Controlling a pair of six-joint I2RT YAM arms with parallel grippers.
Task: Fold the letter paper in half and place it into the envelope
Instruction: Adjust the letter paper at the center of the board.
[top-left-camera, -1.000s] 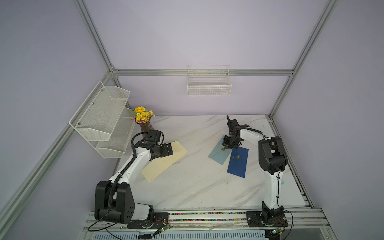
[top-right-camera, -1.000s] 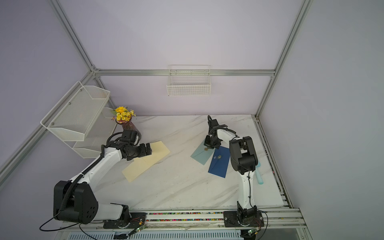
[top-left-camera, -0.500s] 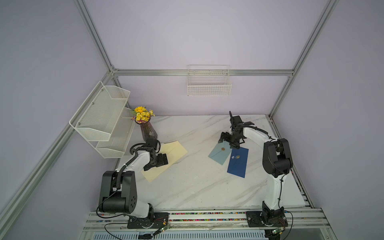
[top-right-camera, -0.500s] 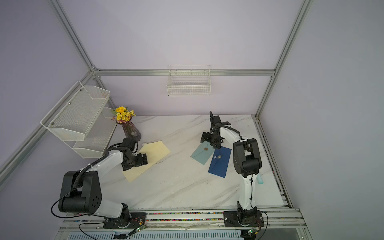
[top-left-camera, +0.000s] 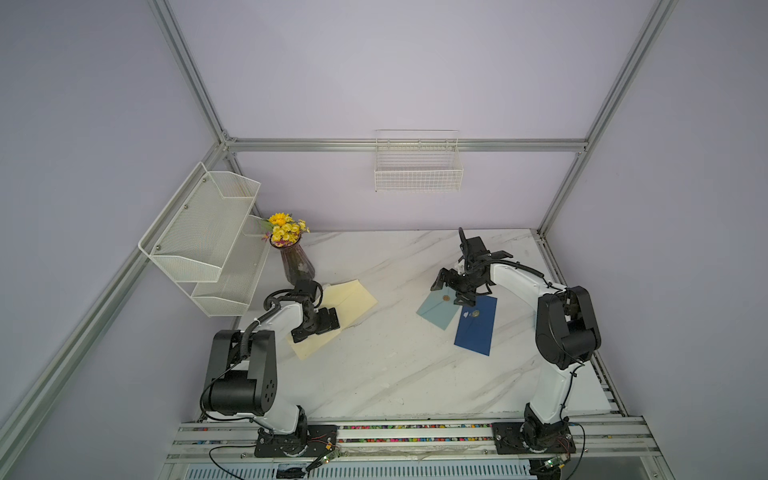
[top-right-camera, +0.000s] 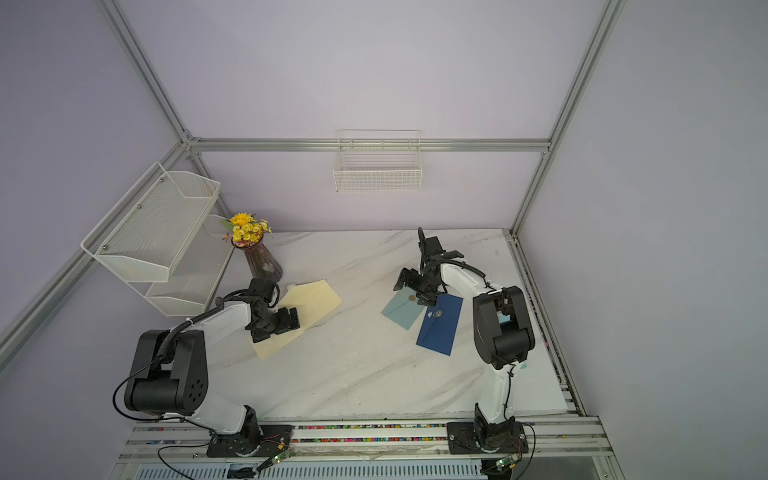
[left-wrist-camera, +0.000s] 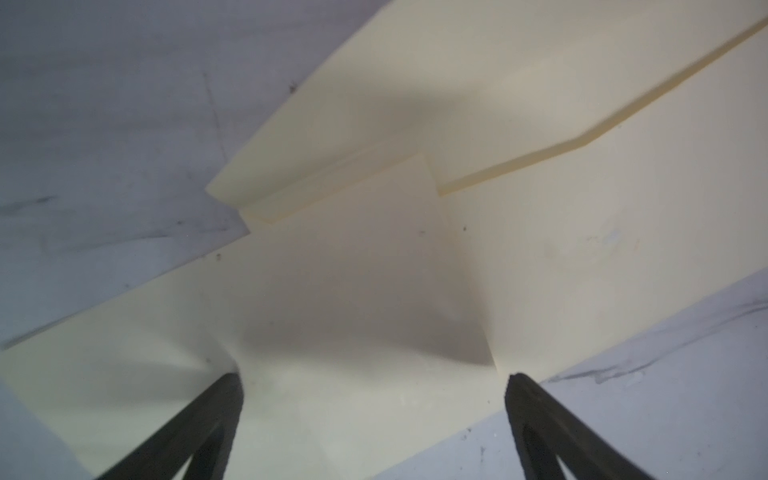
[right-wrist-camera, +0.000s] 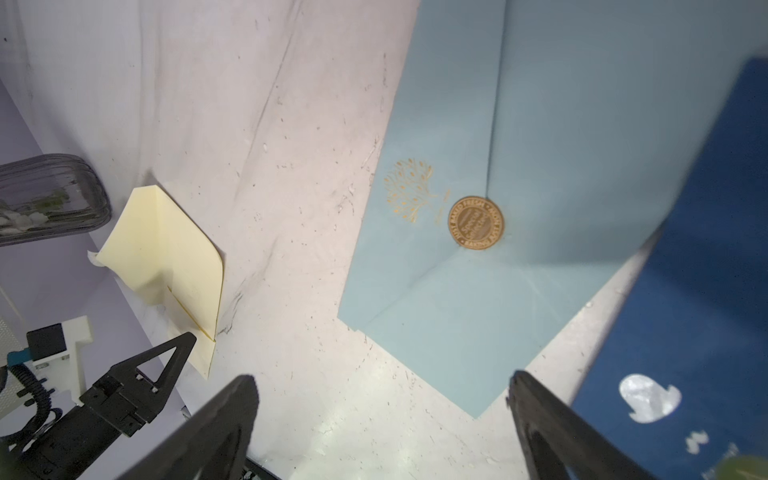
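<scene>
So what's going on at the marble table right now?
Two robot arms are at work, and neither holds anything. The left gripper is open, low over the flat cream paper piece on the white marble table. The right gripper is open above the light blue envelope with a round gold seal, beside a dark blue envelope. The cream paper is in neither envelope.

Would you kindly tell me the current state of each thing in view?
Cream paper sheet: lying down, layers overlapping.
Light blue paper envelope: flat, flap shut under gold round sticker.
Dark blue paper envelope: flat, touching it.
Purple glass vase of yellow flowers: upright.
Left end effector: open.
Right end effector: open.
</scene>
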